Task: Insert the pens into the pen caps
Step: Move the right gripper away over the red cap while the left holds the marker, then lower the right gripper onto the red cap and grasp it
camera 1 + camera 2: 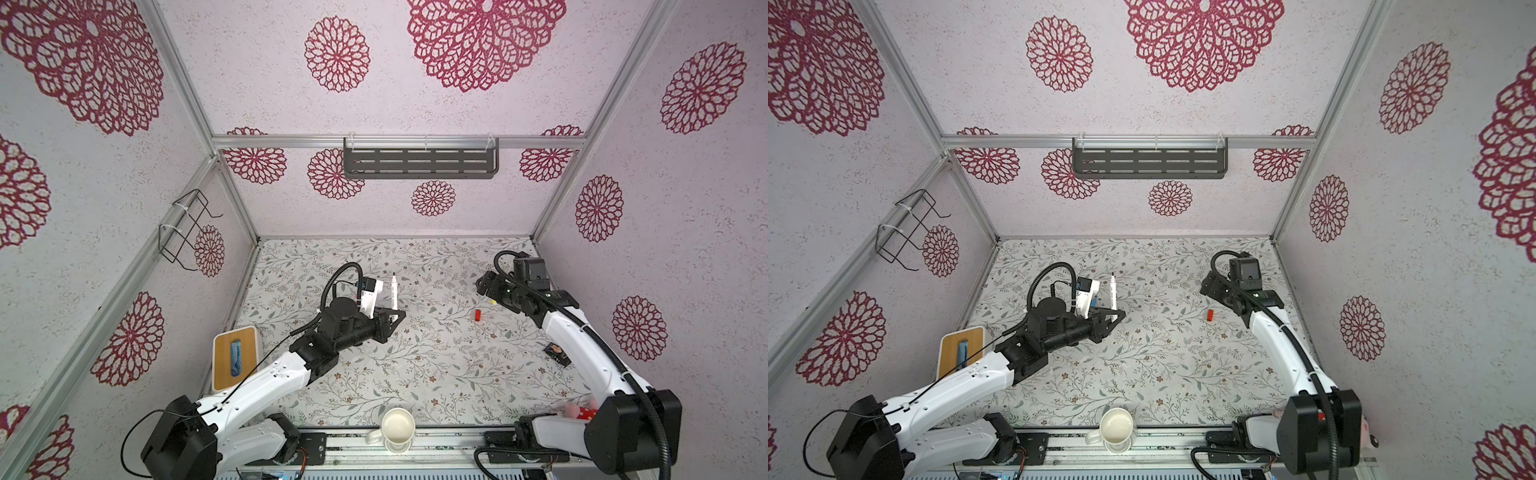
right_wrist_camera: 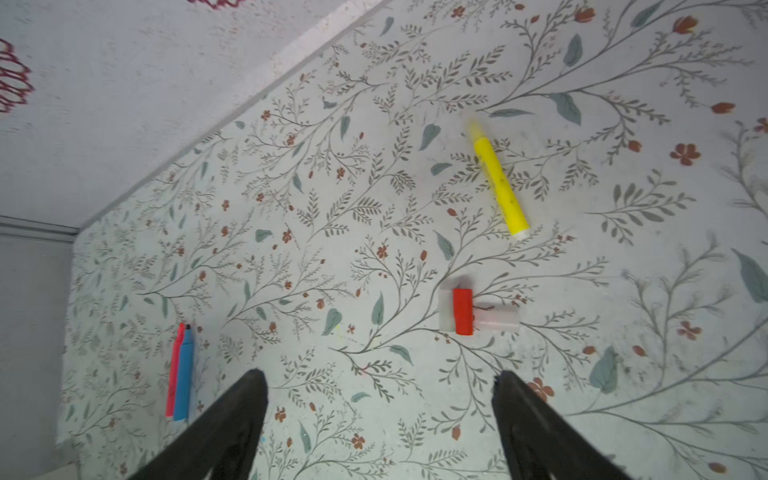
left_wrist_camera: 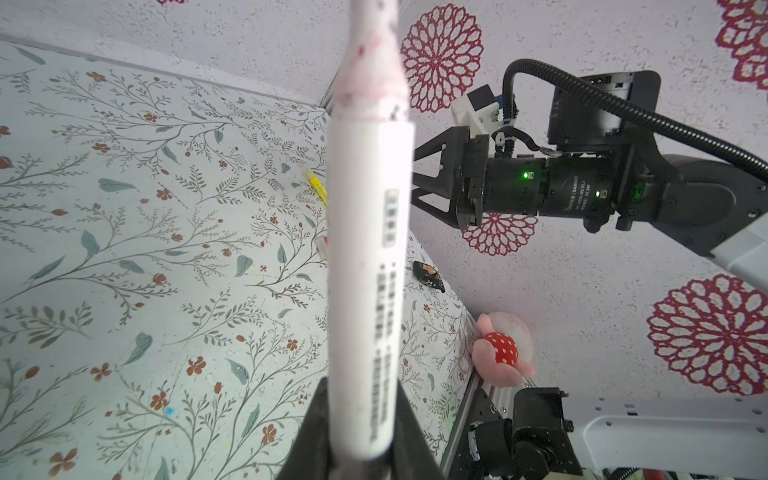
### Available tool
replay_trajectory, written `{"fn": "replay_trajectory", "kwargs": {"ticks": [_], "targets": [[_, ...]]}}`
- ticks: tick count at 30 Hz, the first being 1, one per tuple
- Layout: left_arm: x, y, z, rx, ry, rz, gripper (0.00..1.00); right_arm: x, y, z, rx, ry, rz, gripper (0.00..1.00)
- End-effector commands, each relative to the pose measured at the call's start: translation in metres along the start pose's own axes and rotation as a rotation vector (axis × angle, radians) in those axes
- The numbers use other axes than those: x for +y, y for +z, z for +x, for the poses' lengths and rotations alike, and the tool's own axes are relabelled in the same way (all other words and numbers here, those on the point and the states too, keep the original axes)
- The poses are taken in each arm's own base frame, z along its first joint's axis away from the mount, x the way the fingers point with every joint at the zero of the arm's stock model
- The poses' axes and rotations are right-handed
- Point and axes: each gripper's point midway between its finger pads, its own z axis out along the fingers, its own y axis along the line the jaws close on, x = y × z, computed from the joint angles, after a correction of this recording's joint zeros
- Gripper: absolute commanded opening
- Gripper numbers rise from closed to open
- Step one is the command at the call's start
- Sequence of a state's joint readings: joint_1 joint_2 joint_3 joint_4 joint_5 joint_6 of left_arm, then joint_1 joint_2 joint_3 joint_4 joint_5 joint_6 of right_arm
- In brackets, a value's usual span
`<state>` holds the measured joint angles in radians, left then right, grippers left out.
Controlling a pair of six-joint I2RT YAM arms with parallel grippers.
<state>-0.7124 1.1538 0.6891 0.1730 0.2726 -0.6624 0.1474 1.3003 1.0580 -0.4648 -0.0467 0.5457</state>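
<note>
My left gripper (image 1: 395, 316) (image 3: 361, 384) is shut on the white pen (image 1: 393, 291) (image 1: 1113, 293) (image 3: 370, 270), held above the mat with its stained, uncapped tip pointing away from the jaws. The right gripper (image 1: 484, 284) (image 2: 378, 374) hangs open and empty over the mat's right side. Below it lies the red pen cap (image 2: 463, 311) (image 1: 478, 315), touching two pale clear caps (image 2: 498, 319). A yellow pen (image 2: 498, 187) lies beyond them. A pink pen (image 2: 174, 370) and a blue pen (image 2: 185, 374) lie side by side left of the mat's middle.
A white mug (image 1: 398, 428) stands at the front edge. A wooden board (image 1: 235, 357) with a blue thing on it sits at the left. A black wrapper (image 1: 557, 353) and a pink plush toy (image 3: 500, 351) lie at the right. Walls enclose three sides.
</note>
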Motion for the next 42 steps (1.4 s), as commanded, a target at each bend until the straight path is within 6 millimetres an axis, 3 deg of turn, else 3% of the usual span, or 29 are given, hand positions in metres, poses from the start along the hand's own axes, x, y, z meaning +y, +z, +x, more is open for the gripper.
{"fn": "replay_trajectory", "kwargs": {"ticks": [1, 10, 17, 26, 42], "targets": [[0.009, -0.002, 0.005, 0.010, -0.005, -0.029, 0.00, -0.019, 0.009, 0.008, 0.071, -0.075, 0.098, 0.75], [0.014, -0.007, 0.009, 0.010, -0.003, -0.056, 0.00, -0.033, 0.045, 0.018, 0.170, -0.124, 0.173, 0.50], [0.017, -0.006, 0.010, 0.013, -0.005, -0.062, 0.00, -0.039, 0.068, 0.033, 0.265, -0.176, 0.181, 0.37], [0.015, -0.007, 0.009, 0.011, -0.005, -0.063, 0.00, -0.044, 0.092, 0.039, 0.325, -0.201, 0.206, 0.31], [0.021, -0.009, 0.010, 0.006, 0.004, -0.089, 0.00, -0.058, 0.118, 0.052, 0.399, -0.232, 0.263, 0.31]]}}
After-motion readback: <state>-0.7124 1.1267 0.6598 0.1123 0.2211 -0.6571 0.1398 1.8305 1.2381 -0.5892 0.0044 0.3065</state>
